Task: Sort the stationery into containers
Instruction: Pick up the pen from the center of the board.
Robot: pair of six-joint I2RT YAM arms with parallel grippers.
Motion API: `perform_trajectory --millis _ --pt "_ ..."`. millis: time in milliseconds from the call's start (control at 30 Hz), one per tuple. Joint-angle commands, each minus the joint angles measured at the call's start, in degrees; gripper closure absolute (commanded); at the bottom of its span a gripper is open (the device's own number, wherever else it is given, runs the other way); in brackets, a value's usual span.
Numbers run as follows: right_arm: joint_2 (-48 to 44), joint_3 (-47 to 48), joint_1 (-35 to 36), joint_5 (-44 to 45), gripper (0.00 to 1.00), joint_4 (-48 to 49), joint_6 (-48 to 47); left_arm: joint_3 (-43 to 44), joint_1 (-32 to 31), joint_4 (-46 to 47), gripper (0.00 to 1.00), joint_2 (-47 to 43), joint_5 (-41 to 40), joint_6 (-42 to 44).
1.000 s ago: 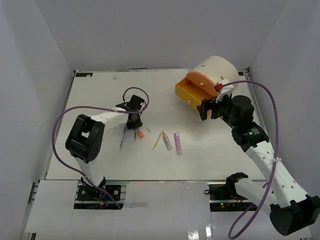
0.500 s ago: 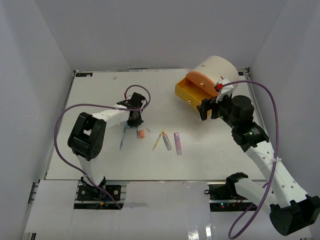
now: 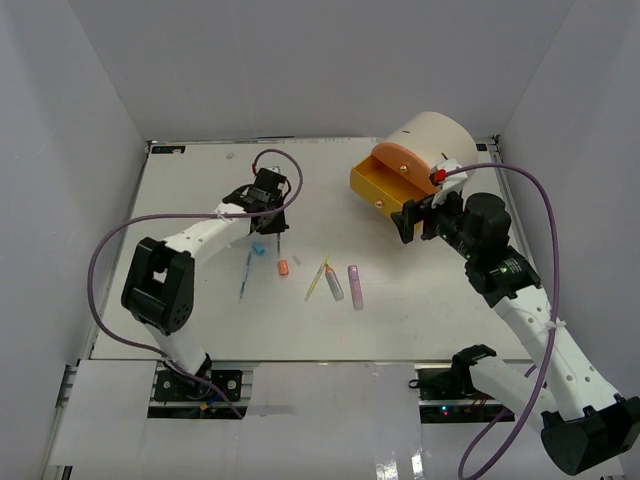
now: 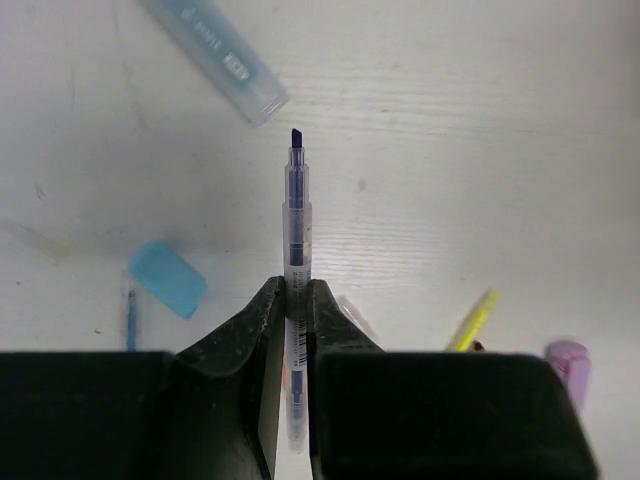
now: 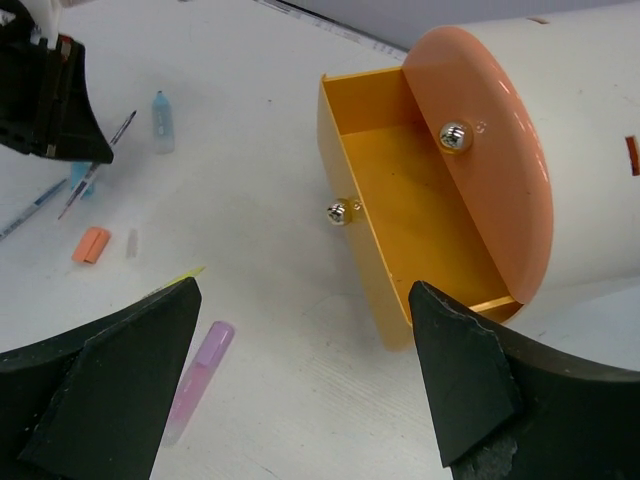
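Observation:
My left gripper [image 3: 268, 216] is shut on a slim clear marker with a dark blue tip [image 4: 296, 215] and holds it above the table, tip pointing away. Below it lie a teal marker [image 4: 215, 55], a teal cap [image 4: 167, 278] and a thin blue pen [image 3: 245, 273]. An orange cap [image 3: 283, 267], a yellow pen [image 3: 316, 280] and a purple marker [image 3: 355, 285] lie mid-table. The cream cylinder [image 3: 437, 138] lies at the back right with its yellow drawer [image 5: 400, 215] pulled open and empty under the shut orange drawer [image 5: 495, 165]. My right gripper [image 5: 300, 330] is open and empty in front of the yellow drawer.
White walls enclose the table on the left, back and right. A short grey and orange pen [image 3: 333, 285] lies between the yellow pen and the purple marker. A small clear cap [image 5: 132, 243] lies beside the orange cap.
My left gripper has moved toward the back of the table, away from the blue pen and orange cap, carrying the marker. The right arm has barely moved.

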Motion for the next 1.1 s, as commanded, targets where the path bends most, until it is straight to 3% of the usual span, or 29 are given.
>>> perform_trajectory --millis 0,200,300,467,667,1067 --pt "-0.6 2.9 0.8 -5.1 0.08 1.4 0.4 2.4 -0.3 4.1 0.95 -11.6 6.0 7.9" --pt "2.7 7.4 2.2 -13.8 0.05 2.5 5.8 -5.3 -0.3 18.3 0.98 -25.3 24.3 21.6" --pt "4.5 9.3 5.1 -15.1 0.03 4.3 8.4 -8.5 -0.3 22.4 1.0 -29.0 29.4 26.1" --pt "9.9 11.2 11.3 -14.6 0.0 9.7 12.4 -13.2 -0.3 27.4 1.0 -33.6 38.9 27.5" --pt "16.5 13.6 17.2 -12.9 0.05 16.3 15.3 -16.2 -0.3 29.2 1.0 -36.0 42.8 29.5" --pt "23.8 14.5 19.3 -12.1 0.13 23.9 18.7 -20.8 -0.3 34.0 1.0 -39.2 45.5 29.1"
